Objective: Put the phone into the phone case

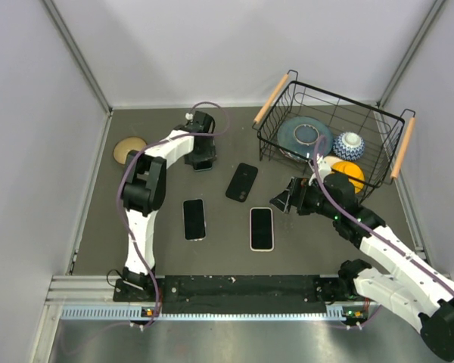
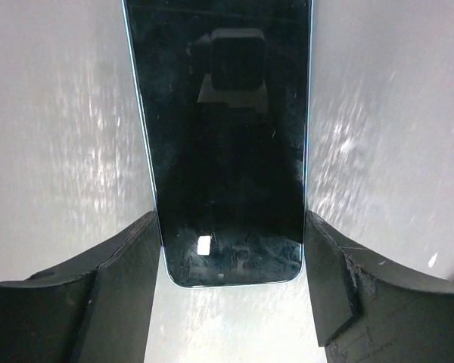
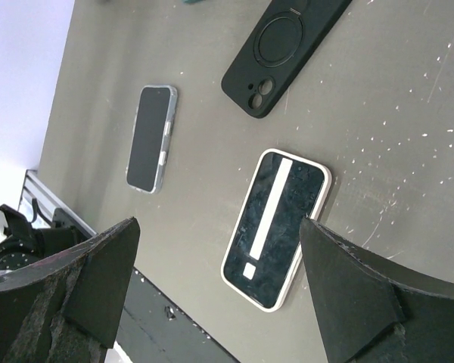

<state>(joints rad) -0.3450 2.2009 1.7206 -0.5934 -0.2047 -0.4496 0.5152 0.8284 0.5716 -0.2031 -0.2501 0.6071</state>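
A phone (image 2: 227,151) with a dark screen and a pale blue rim lies flat left of centre on the table, mostly hidden under my left gripper (image 1: 203,160) in the top view. In the left wrist view both black fingers (image 2: 129,272) press against its long sides near the bottom corners, so the left gripper (image 2: 231,219) is shut on it. The empty black phone case (image 1: 242,181) lies a little to its right, its back with the ring facing up (image 3: 284,49). My right gripper (image 1: 286,198) hovers open and empty (image 3: 219,223) further right.
A phone in a grey case (image 1: 194,218) and a phone in a white case (image 1: 262,228) lie near the front. A black wire basket (image 1: 329,94) at the back right holds a plate, a bowl and an orange bowl. A tan disc (image 1: 129,150) sits by the left wall.
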